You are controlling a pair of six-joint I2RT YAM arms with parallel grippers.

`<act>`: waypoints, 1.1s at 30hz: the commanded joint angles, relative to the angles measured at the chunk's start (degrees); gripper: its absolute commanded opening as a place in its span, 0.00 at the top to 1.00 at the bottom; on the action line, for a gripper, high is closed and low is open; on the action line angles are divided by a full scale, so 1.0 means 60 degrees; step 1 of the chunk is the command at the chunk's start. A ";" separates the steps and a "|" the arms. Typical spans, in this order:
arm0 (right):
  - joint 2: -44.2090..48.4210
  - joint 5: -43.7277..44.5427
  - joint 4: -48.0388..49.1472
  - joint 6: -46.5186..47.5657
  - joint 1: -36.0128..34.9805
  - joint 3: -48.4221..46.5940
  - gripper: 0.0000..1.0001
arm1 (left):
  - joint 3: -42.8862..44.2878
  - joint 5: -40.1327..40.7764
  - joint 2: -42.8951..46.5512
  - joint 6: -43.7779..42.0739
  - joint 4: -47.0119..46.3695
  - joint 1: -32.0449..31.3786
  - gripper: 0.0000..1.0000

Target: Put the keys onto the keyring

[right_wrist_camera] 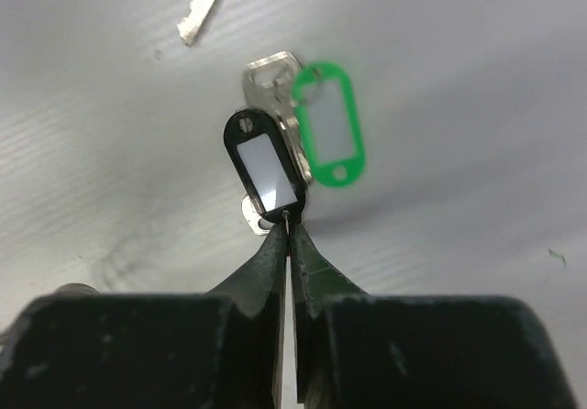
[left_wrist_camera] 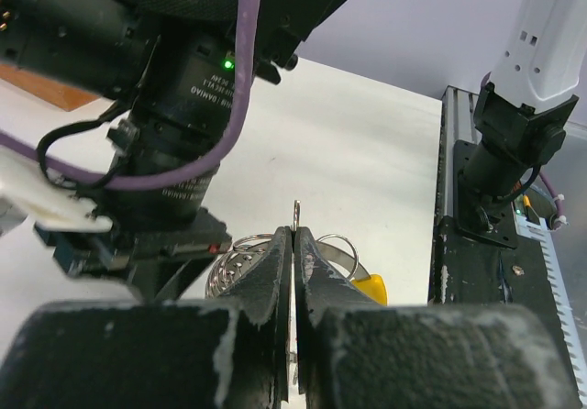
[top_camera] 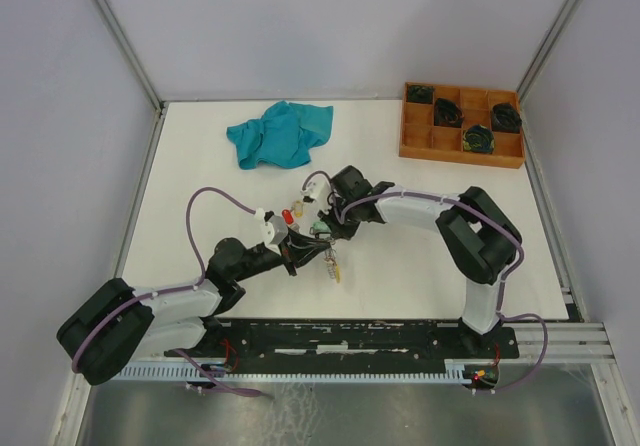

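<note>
Pinches the keyring [left_wrist_camera: 341, 244] in the left gripper [left_wrist_camera: 294, 235], fingers pressed together on the thin wire, edge-on and upright out of the tips. Spreads the ring's loops just beyond the tips, with the yellow sleeve [left_wrist_camera: 369, 288] beside the right-hand finger. Clamps the right gripper [right_wrist_camera: 290, 224] onto the near end of the black tag [right_wrist_camera: 264, 166]. Points that tag's long axis away from the tips, leaning slightly left. Lays the green tag [right_wrist_camera: 328, 125] alongside, nearly parallel, over a silver key [right_wrist_camera: 271, 71] partly beneath both. Sits on the near side of the cloth [top_camera: 278, 134], apart from it, both grippers close together.
</note>
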State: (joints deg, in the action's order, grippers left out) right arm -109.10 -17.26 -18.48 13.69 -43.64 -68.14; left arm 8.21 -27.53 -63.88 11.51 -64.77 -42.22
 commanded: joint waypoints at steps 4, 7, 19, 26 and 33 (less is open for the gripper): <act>0.1384 0.1158 -0.0562 -0.1132 0.0710 0.0629 0.99 | 0.0170 0.0121 0.0016 -0.0074 -0.0393 -0.0039 0.97; 0.1943 0.2179 -0.1084 -0.1732 0.0831 0.0782 0.99 | 0.0170 0.0277 0.0125 -0.0190 -0.0202 -0.0039 0.97; 0.3753 0.5990 -0.2106 -0.4544 0.1459 0.1693 0.99 | 0.0243 0.1017 0.0451 -0.0409 0.0497 -0.0038 0.97; 0.3512 0.5349 -0.1672 -0.6556 0.1469 0.2229 0.99 | 0.0238 0.1186 0.0545 -0.0438 0.0669 -0.0039 0.97; 0.3313 0.5102 -0.0826 -0.7395 0.1270 0.3046 0.92 | 0.0302 0.1160 0.0573 -0.0439 0.0821 -0.0036 0.97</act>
State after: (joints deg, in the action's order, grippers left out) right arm -88.82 14.02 -27.38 -25.80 -35.22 -51.07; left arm 8.23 -21.47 -61.58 11.44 -58.17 -42.24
